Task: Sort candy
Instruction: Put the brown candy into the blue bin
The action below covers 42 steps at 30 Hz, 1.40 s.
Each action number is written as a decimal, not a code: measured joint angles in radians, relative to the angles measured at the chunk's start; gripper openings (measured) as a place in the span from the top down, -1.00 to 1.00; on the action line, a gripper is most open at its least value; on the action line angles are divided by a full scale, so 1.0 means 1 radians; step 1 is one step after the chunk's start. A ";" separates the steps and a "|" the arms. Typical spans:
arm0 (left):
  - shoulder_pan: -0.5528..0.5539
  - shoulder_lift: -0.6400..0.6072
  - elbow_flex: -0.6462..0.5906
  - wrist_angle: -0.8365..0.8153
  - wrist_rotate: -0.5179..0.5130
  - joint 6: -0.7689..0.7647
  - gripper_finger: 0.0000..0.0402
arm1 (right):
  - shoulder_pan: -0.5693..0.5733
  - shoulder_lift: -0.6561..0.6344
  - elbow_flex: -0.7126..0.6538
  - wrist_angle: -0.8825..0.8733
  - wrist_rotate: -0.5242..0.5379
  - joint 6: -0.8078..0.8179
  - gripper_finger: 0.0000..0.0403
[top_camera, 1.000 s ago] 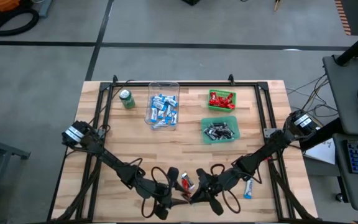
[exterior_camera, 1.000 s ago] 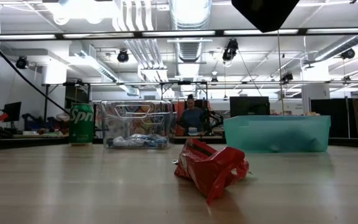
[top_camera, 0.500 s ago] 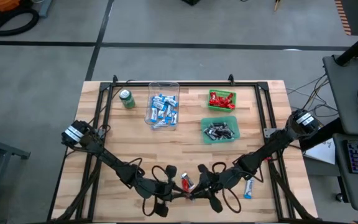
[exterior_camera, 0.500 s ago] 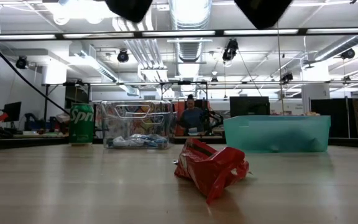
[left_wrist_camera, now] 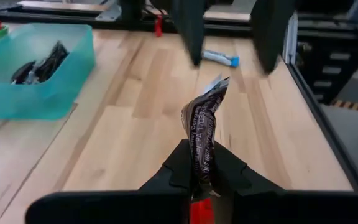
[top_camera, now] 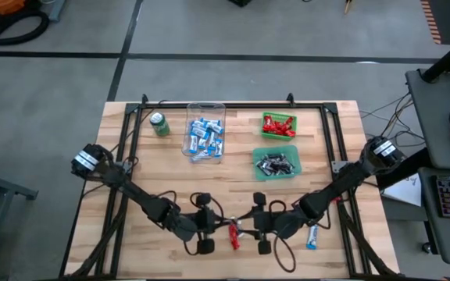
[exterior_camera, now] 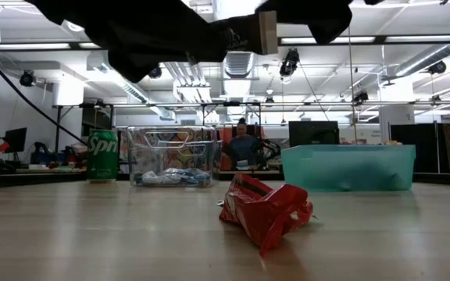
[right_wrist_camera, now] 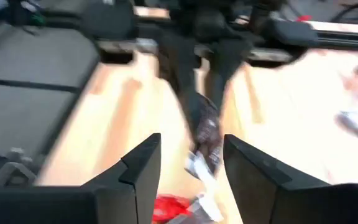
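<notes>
Candy handover above the wooden counter (top_camera: 162, 179)
Left gripper (left_wrist_camera: 199, 163) pinches a black-and-silver wrapped candy bar (left_wrist_camera: 202, 121) near the counter's front edge; right gripper (right_wrist_camera: 190, 160) stands spread just beside it; red wrapped candy (top_camera: 233, 234) lies below.

You get bright, even ceiling light (exterior_camera: 237, 16); the right wrist view is motion-blurred, the other views sharp.

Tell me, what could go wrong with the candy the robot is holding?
The left gripper pinches the black-and-silver candy by one end only, so it might slip out on the way to the teal bin. The open right gripper is very close and could bump it.
</notes>
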State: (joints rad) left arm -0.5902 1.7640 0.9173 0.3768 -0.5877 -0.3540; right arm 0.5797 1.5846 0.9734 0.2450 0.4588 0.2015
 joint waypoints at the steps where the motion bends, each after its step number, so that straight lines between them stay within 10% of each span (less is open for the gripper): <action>1: 0.005 -0.007 -0.001 -0.002 0.000 -0.013 0.98 | -0.001 0.001 0.000 -0.016 0.018 -0.006 0.19; 17: 0.019 -0.013 0.002 0.053 -0.004 0.012 0.98 | -0.036 0.004 0.000 -0.037 0.062 -0.095 0.25; 29: 0.019 0.013 0.002 0.091 -0.010 0.051 0.95 | -0.108 0.004 0.000 -0.025 -0.138 -0.122 0.93; 42: 0.017 -0.003 0.003 -0.008 -0.090 0.018 0.44 | -0.234 -0.072 0.000 -0.199 -0.258 -0.035 0.94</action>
State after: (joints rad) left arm -0.5728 1.7610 0.9199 0.3685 -0.6773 -0.3357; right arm 0.3458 1.5131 0.9730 0.0464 0.2009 0.1662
